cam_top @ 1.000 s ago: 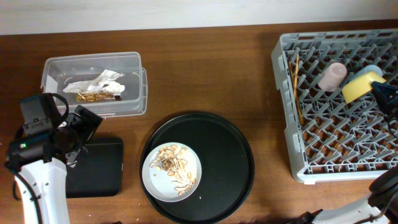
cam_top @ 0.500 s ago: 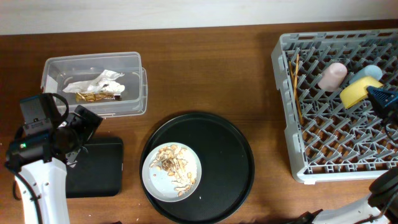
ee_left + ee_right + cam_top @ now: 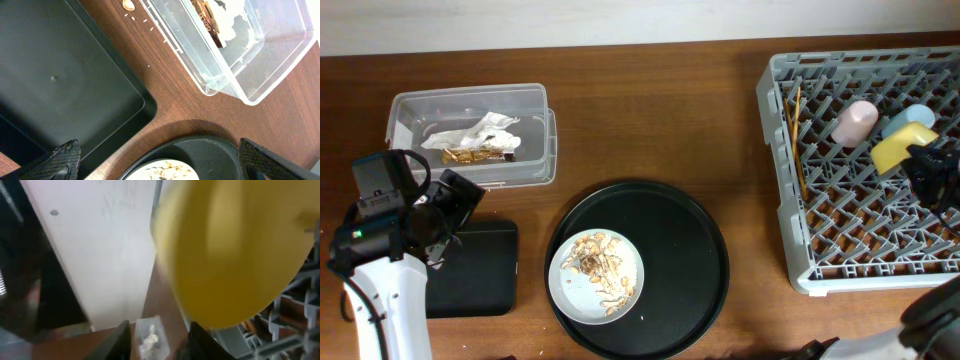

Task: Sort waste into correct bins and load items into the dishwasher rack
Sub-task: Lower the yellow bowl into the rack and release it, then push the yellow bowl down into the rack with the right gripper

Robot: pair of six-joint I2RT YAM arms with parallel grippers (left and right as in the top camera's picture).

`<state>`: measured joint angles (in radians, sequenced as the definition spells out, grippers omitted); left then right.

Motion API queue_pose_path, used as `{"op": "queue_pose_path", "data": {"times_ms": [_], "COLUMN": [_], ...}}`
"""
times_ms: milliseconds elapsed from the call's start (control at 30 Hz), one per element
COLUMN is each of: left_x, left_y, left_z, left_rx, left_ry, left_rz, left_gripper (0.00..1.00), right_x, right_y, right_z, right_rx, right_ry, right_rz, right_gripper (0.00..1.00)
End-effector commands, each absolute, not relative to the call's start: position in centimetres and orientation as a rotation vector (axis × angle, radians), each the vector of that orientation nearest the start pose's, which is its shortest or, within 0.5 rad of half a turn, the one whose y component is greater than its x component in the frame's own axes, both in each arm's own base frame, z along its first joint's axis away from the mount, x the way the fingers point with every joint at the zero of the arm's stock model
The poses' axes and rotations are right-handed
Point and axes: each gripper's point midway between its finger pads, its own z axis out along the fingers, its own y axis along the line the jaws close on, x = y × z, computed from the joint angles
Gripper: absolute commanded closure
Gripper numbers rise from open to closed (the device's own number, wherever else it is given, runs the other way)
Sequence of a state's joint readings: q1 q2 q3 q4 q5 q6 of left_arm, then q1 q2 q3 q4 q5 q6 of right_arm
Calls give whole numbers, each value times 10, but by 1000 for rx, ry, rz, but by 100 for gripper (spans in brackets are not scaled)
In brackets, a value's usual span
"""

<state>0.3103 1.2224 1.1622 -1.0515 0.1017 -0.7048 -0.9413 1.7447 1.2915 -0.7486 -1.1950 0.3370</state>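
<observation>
The yellow bowl (image 3: 898, 148) leans on edge in the dishwasher rack (image 3: 790, 200), next to the light-blue cup (image 3: 910, 117) and pink cup (image 3: 855, 122). Chopsticks (image 3: 796, 135) lie along the rack's left side. My right gripper (image 3: 926, 172) sits just beside the bowl; in the right wrist view the bowl (image 3: 230, 245) fills the frame above the right gripper (image 3: 160, 341), whose jaws stand apart with nothing between them. The wrapper (image 3: 475, 138) lies in the clear tub (image 3: 535, 100). Food scraps cover the grey plate (image 3: 570, 292). My left gripper (image 3: 445, 225) hangs wide open over the black rectangular tray (image 3: 480, 285).
The plate rests on a large round black tray (image 3: 690, 260) at the front centre. In the left wrist view a food scrap (image 3: 129, 4) and rice grains (image 3: 145, 20) lie on the table between the black rectangular tray (image 3: 60, 85) and the clear tub (image 3: 240, 50).
My right gripper has opened and let go of the yellow bowl, which now rests in the rack, and it has drawn slightly toward the front. The left arm has not moved.
</observation>
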Motion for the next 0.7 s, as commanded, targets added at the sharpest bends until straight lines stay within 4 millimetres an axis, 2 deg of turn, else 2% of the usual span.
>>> {"op": "queue_pose_path", "data": {"times_ms": [0, 100, 200, 400, 433, 467, 600, 633, 667], "left_x": [278, 278, 278, 278, 278, 278, 278, 278, 278], "left_y": [71, 71, 71, 71, 71, 71, 71, 71, 71], "left_z": [188, 188, 188, 188, 188, 188, 188, 188, 188], "left_rx": [-1303, -1303, -1303, -1303, -1303, -1303, -1303, -1303, -1303], "left_ry": [2365, 2365, 2365, 2365, 2365, 2365, 2365, 2365, 2365], "left_rz": [-269, -269, -269, -269, -269, -269, -269, -270, -269], "left_gripper": [1, 1, 1, 1, 1, 1, 1, 1, 1], "right_x": [330, 321, 314, 305, 303, 302, 293, 290, 292], "right_y": [-196, -198, -190, -179, -182, -189, -221, -237, -243], "right_z": [221, 235, 258, 289, 290, 287, 261, 246, 237], "right_rx": [1056, 1100, 1052, 969, 973, 996, 1150, 1221, 1241], "right_ry": [1911, 1918, 1906, 1880, 1881, 1887, 1926, 1952, 1968], "right_rz": [1113, 984, 928, 849, 800, 741, 507, 391, 344], "right_gripper": [61, 55, 52, 52, 43, 39, 40, 46, 53]}}
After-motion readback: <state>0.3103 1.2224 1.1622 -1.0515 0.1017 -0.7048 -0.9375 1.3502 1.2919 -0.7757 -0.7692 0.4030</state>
